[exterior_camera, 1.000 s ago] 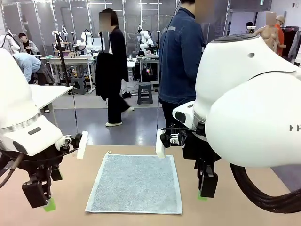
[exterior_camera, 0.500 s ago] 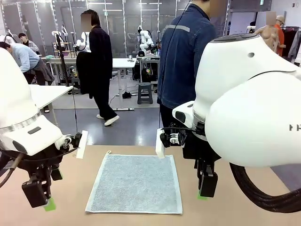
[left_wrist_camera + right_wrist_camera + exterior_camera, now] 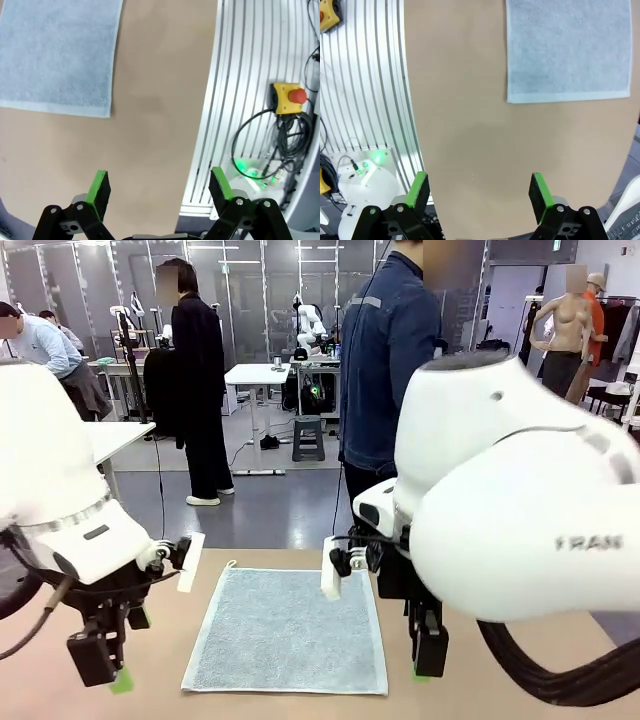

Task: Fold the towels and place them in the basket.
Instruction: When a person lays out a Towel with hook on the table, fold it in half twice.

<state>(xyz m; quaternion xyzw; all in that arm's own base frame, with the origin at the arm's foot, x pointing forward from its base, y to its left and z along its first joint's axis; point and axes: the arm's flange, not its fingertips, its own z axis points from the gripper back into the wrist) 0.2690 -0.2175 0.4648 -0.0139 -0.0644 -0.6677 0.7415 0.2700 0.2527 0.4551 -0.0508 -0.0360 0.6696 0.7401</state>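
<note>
While the light blue-grey towel lies spread flat and unfolded in the middle of the tabletop, its far edge runs close to the tabletop's far edge, with a small cord loop at its far left corner. The left gripper hangs over bare tabletop off the towel's near left corner, jaws spread wide and empty, its green pads clear of the cloth. The right gripper hangs likewise off the near right corner, also wide open and holding nothing. Beyond the tabletop's near edge, a slotted aluminium base carries a yellow emergency-stop button. A person in a dark blue jacket stands at the far side.
</note>
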